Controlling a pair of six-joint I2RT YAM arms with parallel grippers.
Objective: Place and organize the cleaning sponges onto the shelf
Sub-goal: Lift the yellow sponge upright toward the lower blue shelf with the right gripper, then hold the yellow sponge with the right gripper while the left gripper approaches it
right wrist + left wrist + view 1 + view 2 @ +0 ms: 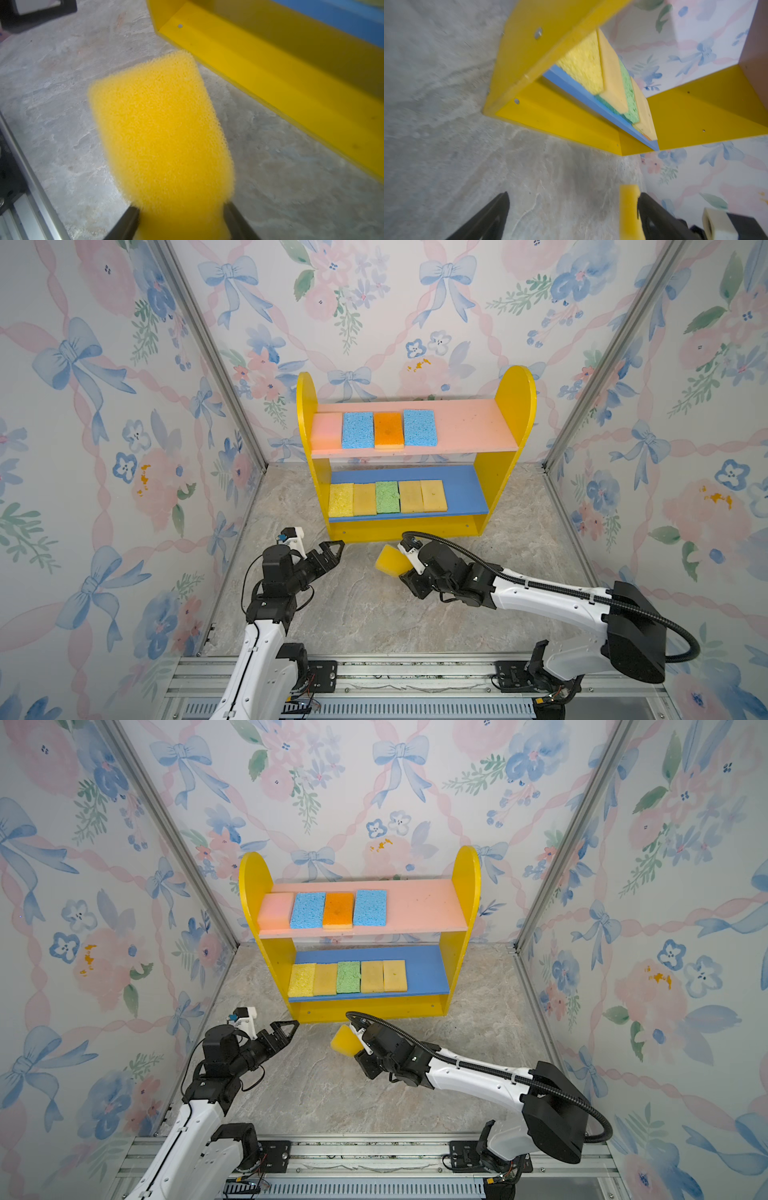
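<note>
The shelf (513, 414) (464, 886) stands at the back wall. Its pink upper board carries a pink, a blue, an orange (388, 430) and another blue sponge. On the blue lower board lie several sponges in a row: yellow, tan, green (387, 497) (630, 91), tan, tan. My right gripper (409, 568) (363, 1048) (180, 209) is shut on a yellow sponge (390, 560) (344, 1041) (162, 128), held tilted above the floor just in front of the shelf's base. My left gripper (332, 549) (286, 1029) (574, 195) is open and empty, near the shelf's lower left corner.
The right ends of the pink board (469, 423) and the blue board (463, 489) are bare. Grey marbled floor (374, 614) spreads in front of the shelf. Flowered walls close in both sides, and an aluminium rail (415, 672) runs along the front.
</note>
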